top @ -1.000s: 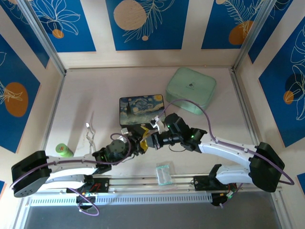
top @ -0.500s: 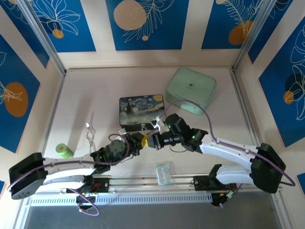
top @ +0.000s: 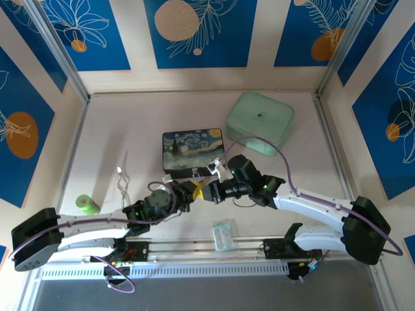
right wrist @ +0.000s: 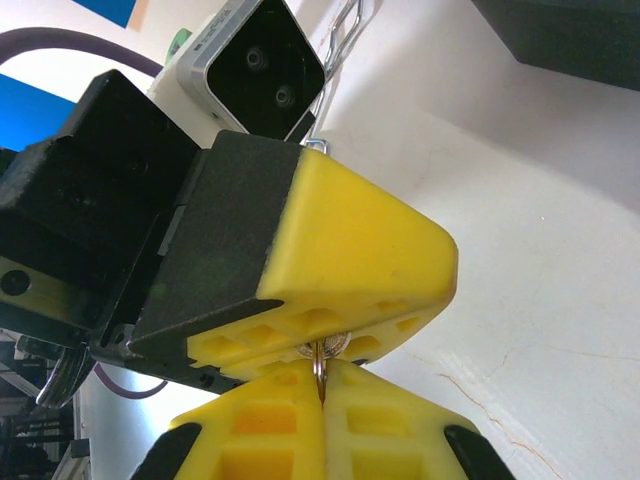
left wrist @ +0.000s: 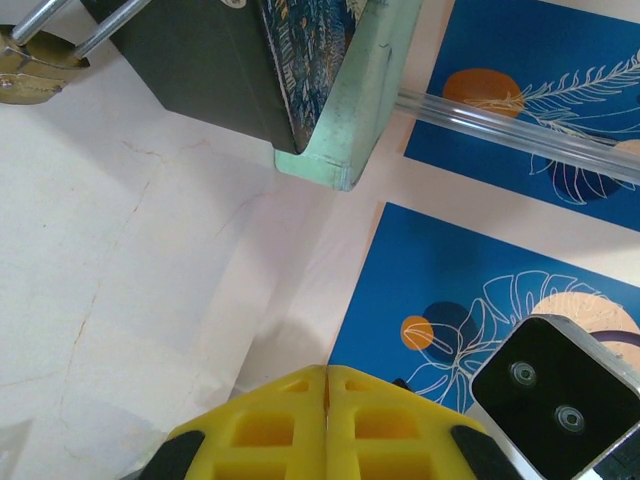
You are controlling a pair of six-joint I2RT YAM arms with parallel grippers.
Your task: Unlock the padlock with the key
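Note:
My two grippers meet tip to side just in front of the starry-night box (top: 192, 149). The right gripper (right wrist: 320, 388) is shut on a thin silver ring. That ring hangs from the key (right wrist: 327, 346), whose round silver head sits in the seam of the left gripper's yellow fingers (right wrist: 350, 250). The left gripper (left wrist: 327, 372) is shut, and the key is hidden from its own camera. The brass padlock (left wrist: 28, 72) hangs from the latch at the middle of the box's front, its silver shackle (left wrist: 45, 15) pointing away, apart from both grippers.
A mint-green box (top: 259, 122) stands behind and right of the starry-night box. Silver wire loops (top: 123, 181) and a green cylinder (top: 86, 205) lie at the left. A clear plastic packet (top: 222, 234) rests near the front rail. The right wrist camera (left wrist: 550, 385) sits close beside my left fingers.
Both grippers stayed pressed together and almost in place. The left gripper has closed; the right one stayed shut.

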